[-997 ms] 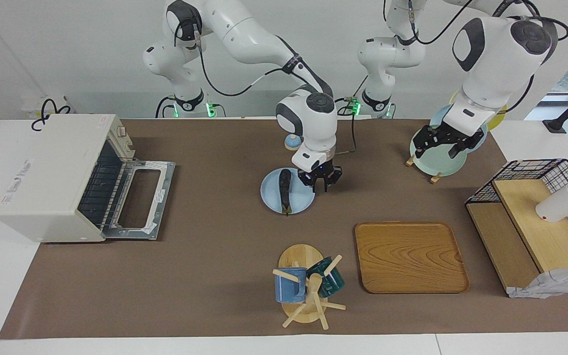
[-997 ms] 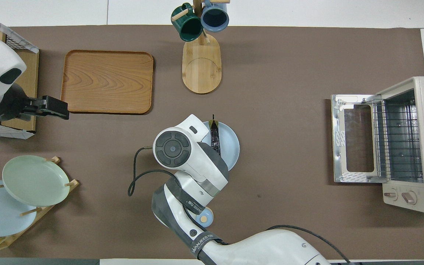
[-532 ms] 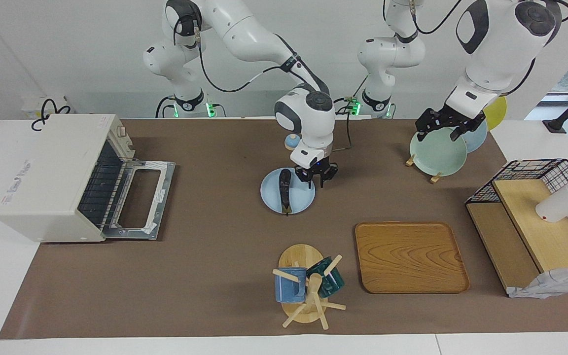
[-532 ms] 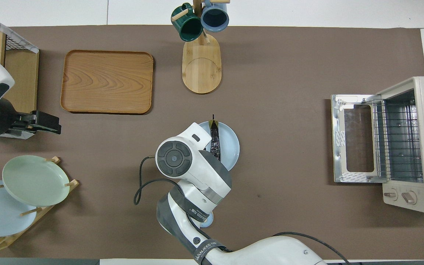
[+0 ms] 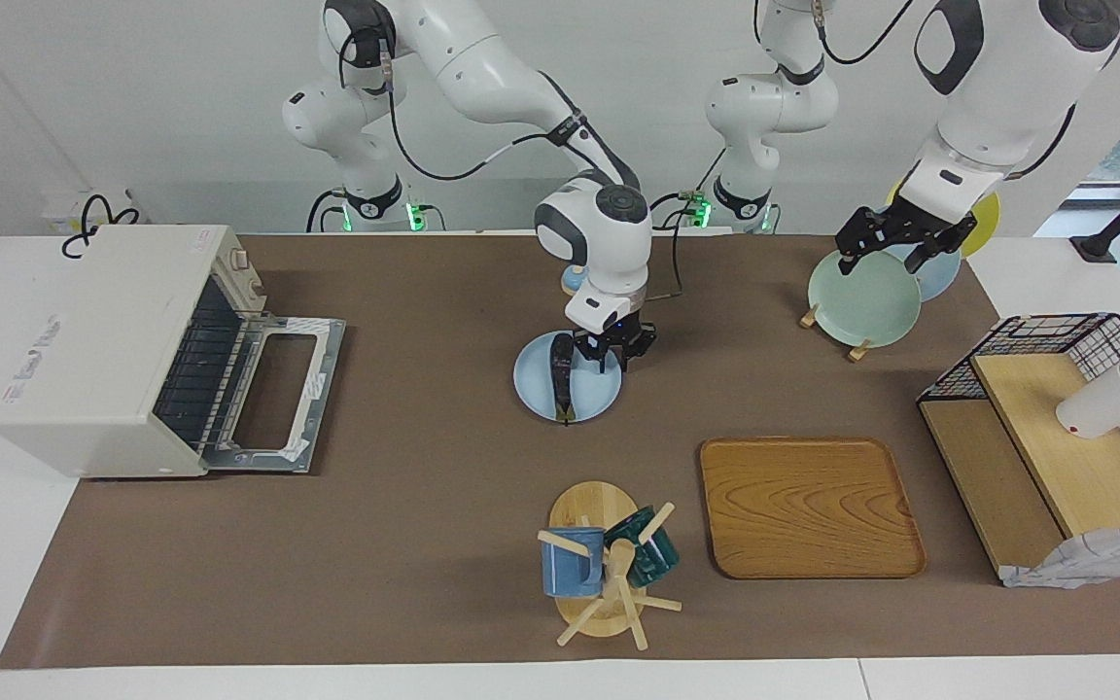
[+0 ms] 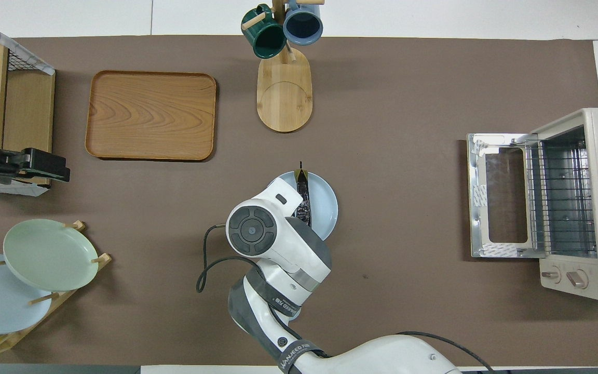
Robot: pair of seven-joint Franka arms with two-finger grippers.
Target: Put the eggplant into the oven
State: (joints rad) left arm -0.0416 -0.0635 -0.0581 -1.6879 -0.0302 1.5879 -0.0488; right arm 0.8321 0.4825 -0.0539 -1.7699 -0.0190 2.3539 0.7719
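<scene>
Two arms at the table, both mine. Right gripper hangs low over the light blue plate, at its edge nearest my bases, fingers pointing down and spread apart with nothing between them. Eggplant lies lengthwise on that plate, just beside the gripper toward the oven's end of the table; stem tip pokes over the plate rim farthest from me. Can't tell if a fingertip touches the eggplant; from overhead my wrist covers its near end. Oven stands well apart from the plate at the right arm's end of the table, door dropped flat open toward the plate, wire rack showing inside. Left gripper is up in the air over the gap between the plate rack with the green plate and the wooden shelf, well apart from the blue plate; fingers look parted, holding nothing. Wooden tray and mug tree sit farther from me than the blue plate.
</scene>
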